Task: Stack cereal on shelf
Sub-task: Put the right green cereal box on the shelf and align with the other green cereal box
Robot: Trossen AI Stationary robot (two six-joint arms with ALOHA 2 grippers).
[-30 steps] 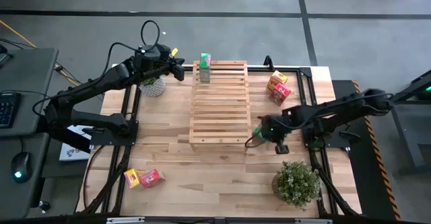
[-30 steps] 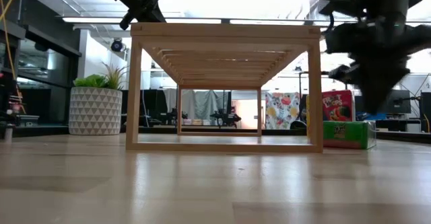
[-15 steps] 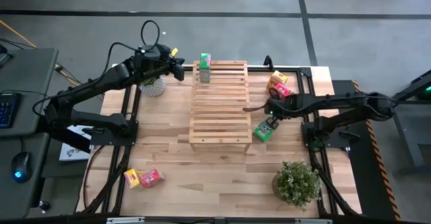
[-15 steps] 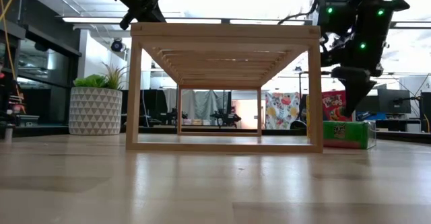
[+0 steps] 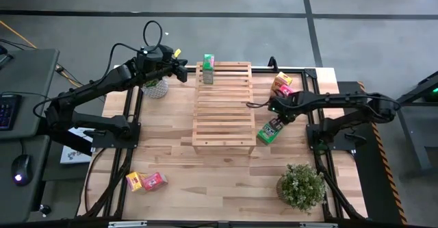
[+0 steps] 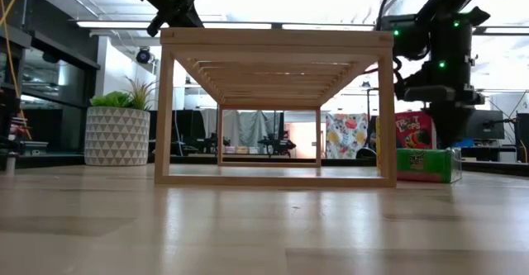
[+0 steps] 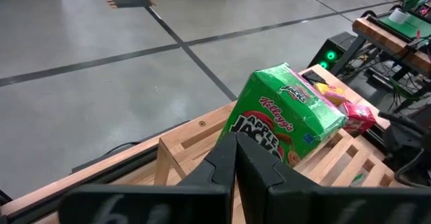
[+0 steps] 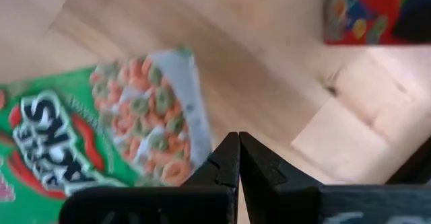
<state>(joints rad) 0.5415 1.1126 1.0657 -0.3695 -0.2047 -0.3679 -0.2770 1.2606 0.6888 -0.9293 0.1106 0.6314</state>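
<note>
A green cereal box [image 5: 208, 68] stands upright on the far left corner of the slatted wooden rack [image 5: 222, 105]. My left gripper [image 5: 183, 71] hovers shut just left of that box [image 7: 286, 116], apart from it. A second green box [image 5: 269, 131] lies flat on the table by the rack's near right corner. My right gripper [image 5: 275, 110] hangs shut, pointing down, just beyond this box's far end [image 8: 101, 136]. A yellow and a pink-red box [image 5: 282, 87] lie right of the rack. Another yellow and pink-red pair [image 5: 146, 181] lies near the near left corner.
A potted plant in a white pot [image 5: 156, 86] stands under the left arm, left of the rack. A leafy plant [image 5: 301, 185] stands near the table's near right corner. Bare wood lies in front of the rack [image 6: 273, 40].
My right gripper has moved from over the green box by the rack's near right corner toward the far edge. It now hangs past the box's far end. The box lies where it was. The left arm has kept still.
</note>
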